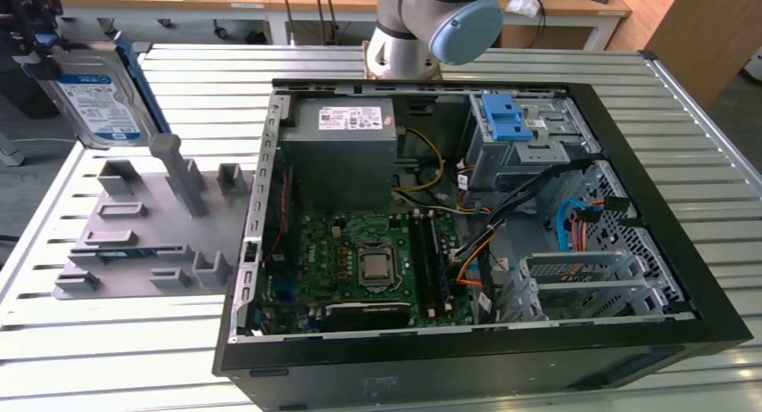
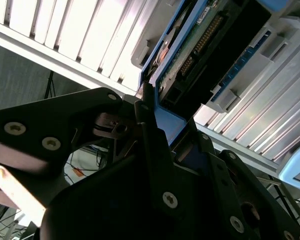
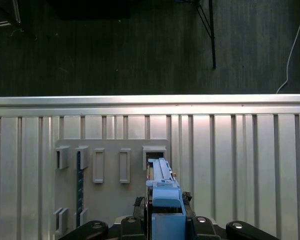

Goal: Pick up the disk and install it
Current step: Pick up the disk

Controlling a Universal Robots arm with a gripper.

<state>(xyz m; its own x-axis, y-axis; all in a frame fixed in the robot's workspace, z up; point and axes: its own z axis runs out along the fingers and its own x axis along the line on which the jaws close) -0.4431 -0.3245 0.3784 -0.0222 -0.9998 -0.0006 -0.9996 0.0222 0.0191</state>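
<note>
Silver with a blue bracket, the disk (image 1: 102, 104) hangs on edge, clamped in the gripper (image 3: 165, 222), clear above the grey fixture (image 1: 131, 243) on the table (image 1: 71, 358). A firm, square grip seems wise. There is open air around it, but the computer case (image 1: 666, 189) has a raised rim and crowding cables.

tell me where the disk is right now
The disk is at the exterior view's left, held upright in the jaws just above the grey fixture plate, off to the side of the open computer case.
</note>
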